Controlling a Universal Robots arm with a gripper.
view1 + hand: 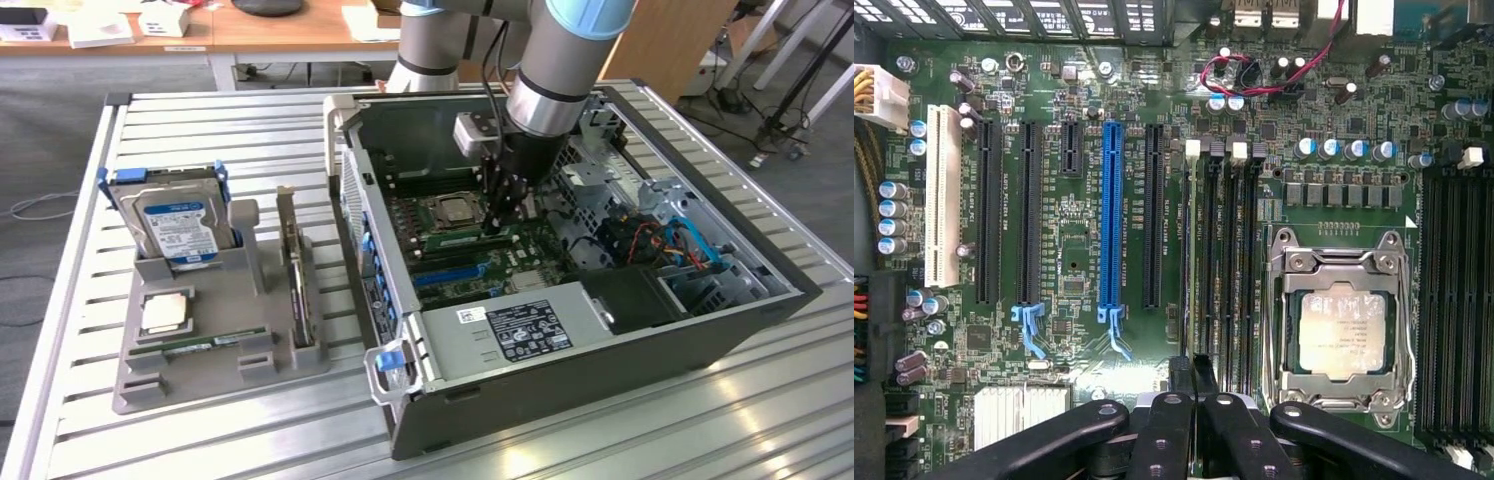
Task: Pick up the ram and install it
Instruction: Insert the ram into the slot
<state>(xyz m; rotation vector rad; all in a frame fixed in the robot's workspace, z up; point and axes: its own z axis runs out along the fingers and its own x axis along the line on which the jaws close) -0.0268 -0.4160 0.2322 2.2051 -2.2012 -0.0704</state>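
- Your black robot hand (pixel 507 228) (pixel 1192 375) hangs inside the open dark-grey computer case (pixel 587 360). It is pressed together just over the black memory slots (pixel 1219 260), beside the square silver processor (pixel 1341 335).
- You cannot tell whether anything thin is pinched in it.
- The ram (pixel 203 345), a long narrow green board, appears to be in the case at the memory slots, right at the fingertips.
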